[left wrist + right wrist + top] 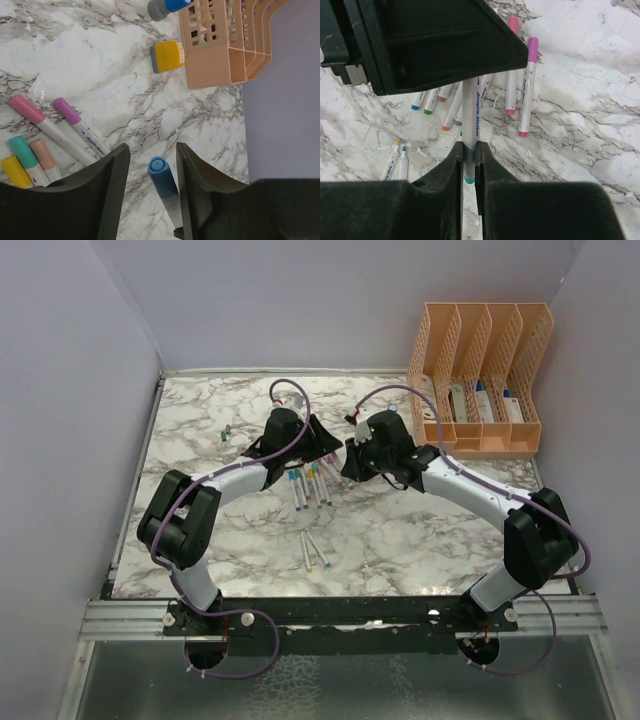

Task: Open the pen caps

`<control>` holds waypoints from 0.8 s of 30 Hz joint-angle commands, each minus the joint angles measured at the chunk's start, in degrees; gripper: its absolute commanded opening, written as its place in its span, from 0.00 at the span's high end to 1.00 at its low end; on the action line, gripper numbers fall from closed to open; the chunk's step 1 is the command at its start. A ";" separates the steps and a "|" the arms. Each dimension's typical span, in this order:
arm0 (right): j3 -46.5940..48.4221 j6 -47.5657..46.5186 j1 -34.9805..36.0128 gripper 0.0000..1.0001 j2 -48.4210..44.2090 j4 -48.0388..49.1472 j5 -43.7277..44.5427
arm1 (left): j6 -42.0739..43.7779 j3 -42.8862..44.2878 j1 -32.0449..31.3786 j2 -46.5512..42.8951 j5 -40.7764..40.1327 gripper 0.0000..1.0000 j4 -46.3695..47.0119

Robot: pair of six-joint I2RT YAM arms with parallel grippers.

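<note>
My right gripper is shut on a white-barrelled pen, whose teal end shows between the fingers. The pen's far end runs under my left gripper. In the left wrist view the pen's blue cap sits between the left gripper's open jaws, close to the right finger, with a gap on the left. Both grippers meet above the table's middle. Several capped pens lie just below them. Tiny loose caps lie at the back left.
A peach file organiser stands at the back right, with a stubby yellow bottle and a blue one beside it. Two uncapped pens lie nearer the front. Purple walls close in the table.
</note>
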 commanded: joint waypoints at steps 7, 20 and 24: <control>-1.18 -0.65 0.16 0.99 -2.40 1.85 -2.63 | -0.94 1.38 -0.31 0.16 -0.43 0.59 2.65; -2.07 -0.25 0.24 0.99 -3.22 2.59 -1.85 | -1.48 0.66 -0.49 0.12 0.77 1.00 3.90; -1.38 0.19 0.23 0.76 -2.99 2.68 -1.67 | -1.52 0.06 -0.73 -0.31 0.77 1.00 4.31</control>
